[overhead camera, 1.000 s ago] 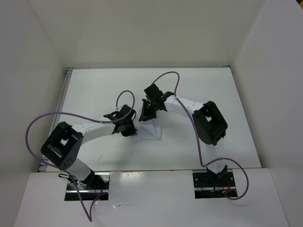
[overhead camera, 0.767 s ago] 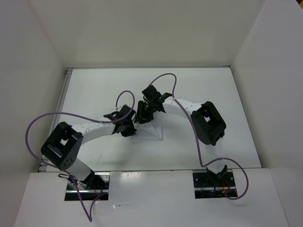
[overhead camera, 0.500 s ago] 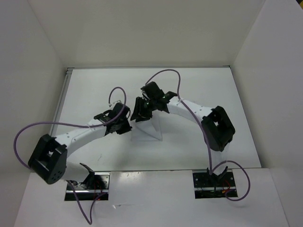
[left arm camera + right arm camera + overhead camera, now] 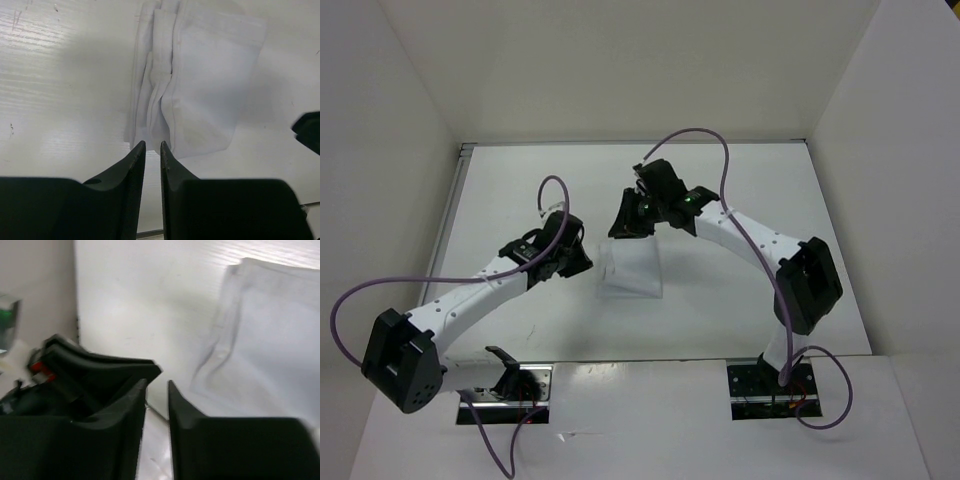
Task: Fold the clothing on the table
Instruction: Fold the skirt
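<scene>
The clothing (image 4: pixel 632 270) lies as a small folded white rectangle in the middle of the table (image 4: pixel 520 190). My left gripper (image 4: pixel 582 264) sits just left of it, open by a narrow gap with nothing between the fingers. In the left wrist view the clothing (image 4: pixel 200 90) lies flat just beyond that gripper (image 4: pixel 151 145), its folded edges showing. My right gripper (image 4: pixel 619 228) hovers just beyond the cloth's far left corner, also open a little and empty. The right wrist view has the clothing (image 4: pixel 270 350) to the right of the right gripper (image 4: pixel 156 385).
White walls close in the table on three sides, with a thin metal rim (image 4: pixel 455 200) along the left. Purple cables loop over both arms. The left gripper head (image 4: pixel 100 370) shows close in the right wrist view. The arm bases (image 4: pixel 505 385) stand at the near edge.
The right gripper has gone from shut to open and drawn back toward the far side. The left arm has lifted its gripper up, off the cloth. The cloth stays folded.
</scene>
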`<state>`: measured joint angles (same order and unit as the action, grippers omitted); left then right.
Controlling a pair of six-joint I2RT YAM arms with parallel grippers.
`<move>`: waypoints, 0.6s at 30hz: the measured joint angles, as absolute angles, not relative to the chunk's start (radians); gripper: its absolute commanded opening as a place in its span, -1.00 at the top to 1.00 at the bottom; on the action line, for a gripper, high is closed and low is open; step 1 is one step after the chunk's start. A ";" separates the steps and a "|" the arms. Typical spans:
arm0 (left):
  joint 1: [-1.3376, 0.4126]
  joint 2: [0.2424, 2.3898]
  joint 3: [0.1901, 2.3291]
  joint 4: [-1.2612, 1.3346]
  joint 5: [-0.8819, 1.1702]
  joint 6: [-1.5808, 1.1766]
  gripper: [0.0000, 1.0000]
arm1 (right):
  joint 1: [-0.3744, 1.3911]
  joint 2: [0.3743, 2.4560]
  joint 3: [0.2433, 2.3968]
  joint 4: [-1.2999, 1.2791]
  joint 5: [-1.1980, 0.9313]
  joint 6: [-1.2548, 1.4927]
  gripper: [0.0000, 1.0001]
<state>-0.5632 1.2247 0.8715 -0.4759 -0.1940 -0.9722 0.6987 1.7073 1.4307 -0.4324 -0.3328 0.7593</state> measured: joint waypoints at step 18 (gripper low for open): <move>-0.543 1.321 0.951 -0.418 -0.147 -0.912 0.49 | 0.801 1.888 1.275 -0.359 -0.295 0.752 0.90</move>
<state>-0.5434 1.3212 0.9508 -0.4179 -0.1474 -0.9123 0.8013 1.8885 1.2747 -0.3592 -0.2947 0.7517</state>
